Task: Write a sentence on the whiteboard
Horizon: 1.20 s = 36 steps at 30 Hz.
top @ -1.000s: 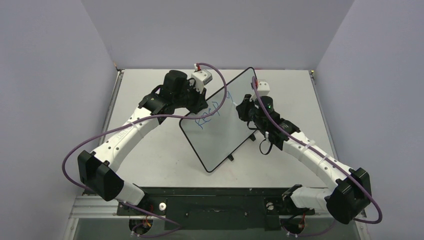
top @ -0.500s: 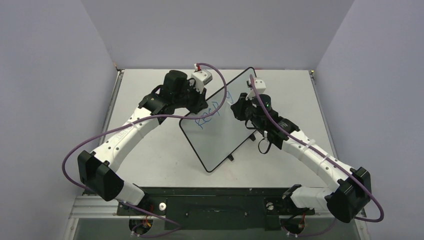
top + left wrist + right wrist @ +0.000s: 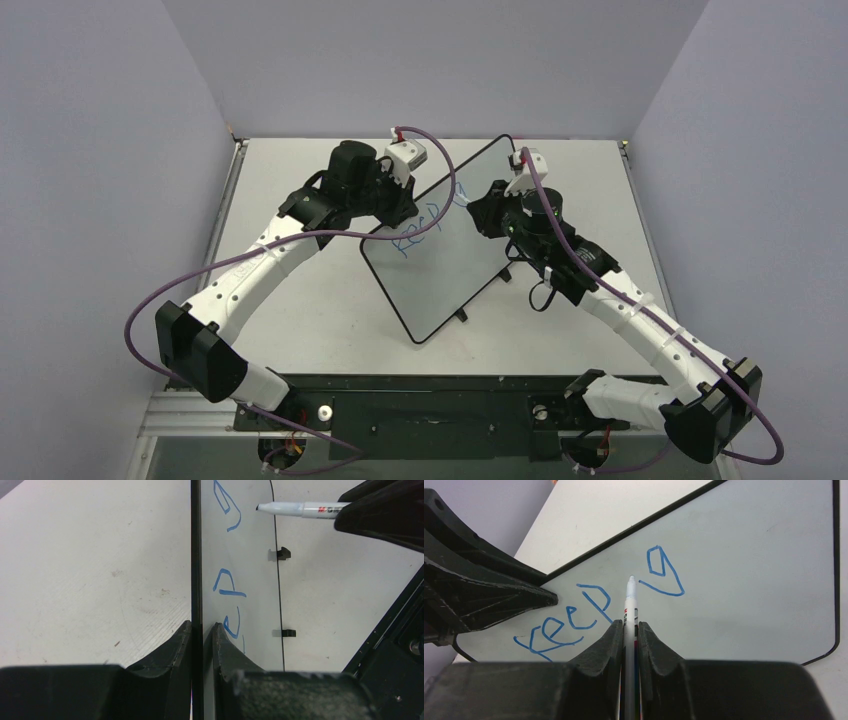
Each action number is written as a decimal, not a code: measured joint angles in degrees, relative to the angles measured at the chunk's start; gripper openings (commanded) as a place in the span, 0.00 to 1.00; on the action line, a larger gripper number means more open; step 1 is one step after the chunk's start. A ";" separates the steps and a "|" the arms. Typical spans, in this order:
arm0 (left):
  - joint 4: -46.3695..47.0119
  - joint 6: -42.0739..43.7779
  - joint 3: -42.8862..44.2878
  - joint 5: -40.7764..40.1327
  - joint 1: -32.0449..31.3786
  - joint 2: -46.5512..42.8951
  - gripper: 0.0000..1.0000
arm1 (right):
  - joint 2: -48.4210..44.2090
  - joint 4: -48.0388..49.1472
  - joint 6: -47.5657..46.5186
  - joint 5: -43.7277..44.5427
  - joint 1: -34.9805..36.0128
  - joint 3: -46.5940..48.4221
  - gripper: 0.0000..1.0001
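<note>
1. The step in hand looks like starting the letter after the "g" (image 3: 661,575). The marker (image 3: 630,600) tip sits just left of the g's tail. Whether it touches the board cannot be told.
2. To do it well, move the tip clear to the right of the "g" before pressing. Use light, even contact, and line the stroke up with the letters already there so the line does not climb.
3. The right gripper (image 3: 630,627) is pressed tight on the marker's barrel. The tip juts forward over the whiteboard (image 3: 749,580).
4. The left gripper (image 3: 202,627) pinches the whiteboard's black rim between nearly closed fingers, steadying it. That hold should stay firm, since marker pressure could make the board swing.
5. The sentence (image 3: 574,622) reads "keep g" so far, in uneven blue letters near the board's far end. Most of the glossy face is blank.
6. The whiteboard lies slantwise on the bench (image 3: 320,310) between the two arms. Its clip feet (image 3: 283,553) are on the long edge toward the right arm.
</note>
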 measured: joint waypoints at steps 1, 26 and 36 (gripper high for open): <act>0.02 0.00 0.00 0.00 0.00 0.00 0.00 | -0.63 0.02 0.00 0.11 -0.22 0.00 0.00; 0.15 0.04 0.00 -0.44 -0.20 0.09 0.00 | -1.42 1.62 0.57 -1.55 -9.68 -1.44 0.00; 1.62 0.07 0.46 -0.22 -0.15 1.70 0.00 | -1.42 3.74 1.22 -4.85 -11.91 -2.95 0.00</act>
